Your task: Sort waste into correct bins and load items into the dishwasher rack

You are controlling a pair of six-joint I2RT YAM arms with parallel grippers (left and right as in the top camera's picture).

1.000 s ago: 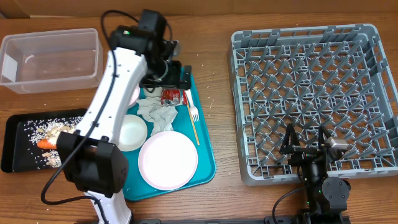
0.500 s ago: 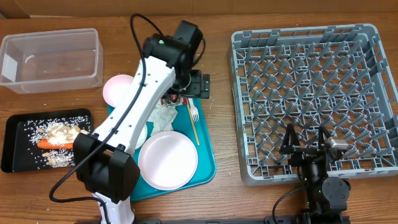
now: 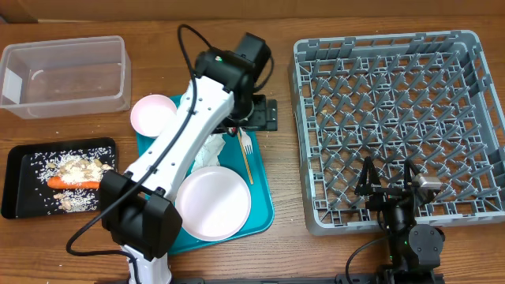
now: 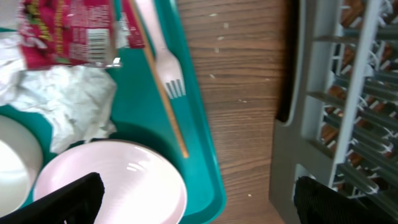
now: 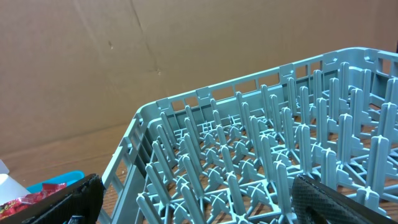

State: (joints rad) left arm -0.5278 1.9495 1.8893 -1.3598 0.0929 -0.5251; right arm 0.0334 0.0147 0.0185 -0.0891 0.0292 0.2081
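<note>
- Overhead, the left gripper (image 3: 264, 116) now hangs over the far right edge of the teal tray (image 3: 259, 197). It is beside the strip of bare table (image 3: 282, 170) to the left of the dishwasher rack (image 3: 387, 41). A second ago it was further left, above the red wrapper (image 4: 68, 34).
- That swing has uncovered the small pink bowl (image 3: 153, 114) at the tray's far left corner. The arm now crosses over the white bowl (image 4: 12, 155), which lies nearer in.
- Nothing else has shifted.
  - The pink plate (image 3: 213, 203) lies on the tray's near end.
  - The fork (image 3: 246, 142) and a thin brown stick (image 3: 248, 166) lie along the tray's right side.
  - The carrot (image 3: 73, 183) and rice scraps (image 3: 75, 166) are in the black tray (image 3: 20, 170) at near left.
  - The clear tub (image 3: 63, 75) stands at far left.
- The left arm reaches from its near base diagonally to the far right across the tray, wrist turned downward.
- In the left wrist view its fingers (image 4: 68, 199) are spread wide at the bottom corners, holding nothing and touching nothing. Below them lie the wrapper, a crumpled napkin (image 4: 68, 99), the fork tines and the plate.
- The right gripper (image 3: 387, 188) sits folded at the rack's near edge as before, jaws spread wide and empty. Its camera looks across the pegs.
</note>
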